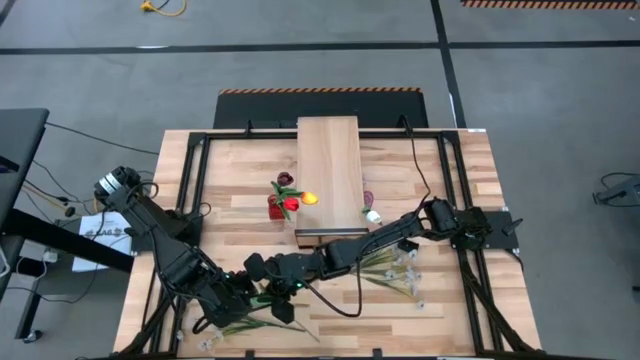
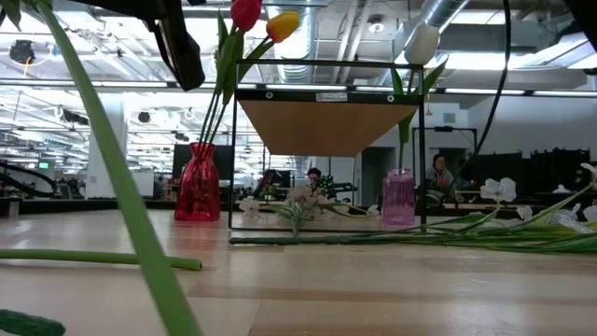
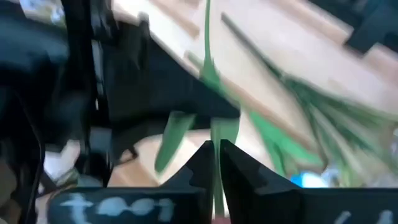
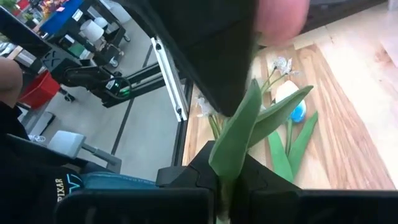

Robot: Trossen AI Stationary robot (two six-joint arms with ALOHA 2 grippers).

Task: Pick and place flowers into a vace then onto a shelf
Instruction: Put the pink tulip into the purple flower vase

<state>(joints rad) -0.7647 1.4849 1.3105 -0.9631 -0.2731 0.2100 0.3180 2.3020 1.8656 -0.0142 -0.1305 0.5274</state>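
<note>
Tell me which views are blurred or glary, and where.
Left wrist view: smeared throughout; the stem between the left gripper's shut jaws is soft. Right wrist view: a dark, out-of-focus arm part fills the top, but the leaf is crisp. Low view: bright ceiling lights backlight the shelf; the near stem is defocused. High view: evenly lit.

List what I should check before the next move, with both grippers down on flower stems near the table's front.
1. Left gripper shut on thin green stem: ok.
2. Right gripper shut on leafy green stem: ok.
3. Both grippers on one flower: cannot tell.
4. Red glass vase upright: ok.
5. Room in its neck beside red tulip and yellow tulip: cannot tell.
6. Light-wood plank shelf top bare: ok.
</note>
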